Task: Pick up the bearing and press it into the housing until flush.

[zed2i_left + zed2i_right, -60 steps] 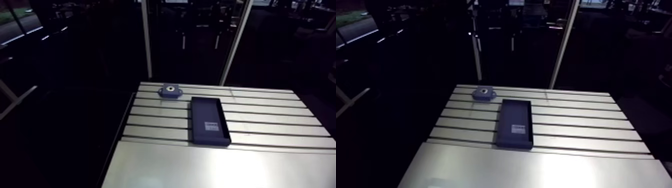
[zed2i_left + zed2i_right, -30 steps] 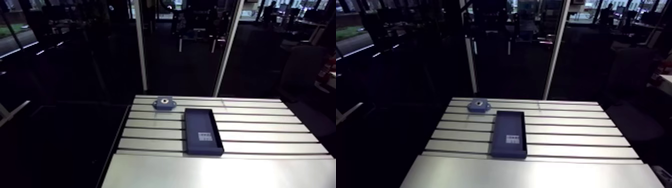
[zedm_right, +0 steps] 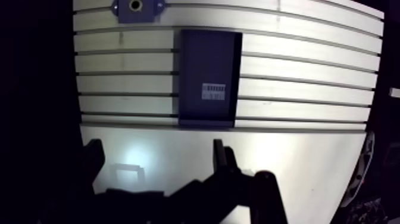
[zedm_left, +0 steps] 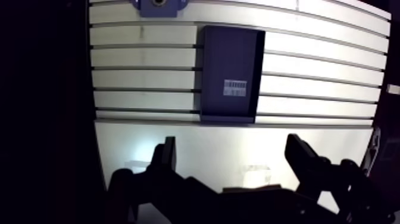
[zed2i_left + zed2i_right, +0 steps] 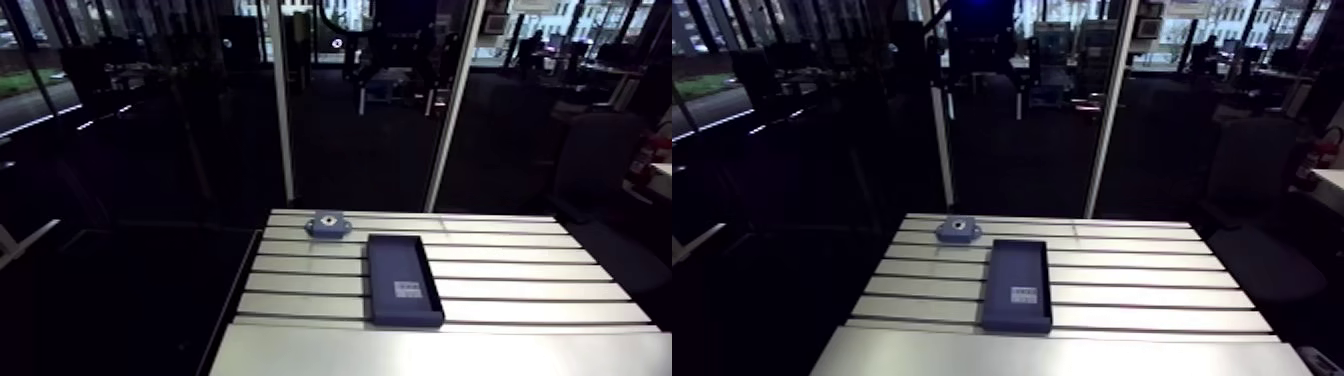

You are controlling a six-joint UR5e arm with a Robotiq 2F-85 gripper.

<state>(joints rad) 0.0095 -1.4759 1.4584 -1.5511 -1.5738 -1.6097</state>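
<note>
We see a table (image 5: 520,285), slotted at the far end, with an unslotted strip (image 5: 420,352) across the near end. A tray (image 5: 398,258) lies on the slotted part, its long side running across the slots. Its near end stops about where the strip begins. A label (image 5: 407,289) lies inside the tray, toward that near end. The housing (image 5: 328,224) sits on the table behind the tray and left of it, near the far edge; the two are close but apart. From the wrist view, the gripper (image 4: 231,146) hangs over the unslotted strip with nothing between its spread fingers (image 4: 165,158). The tray is ahead of it and the housing beyond the tray.
</note>
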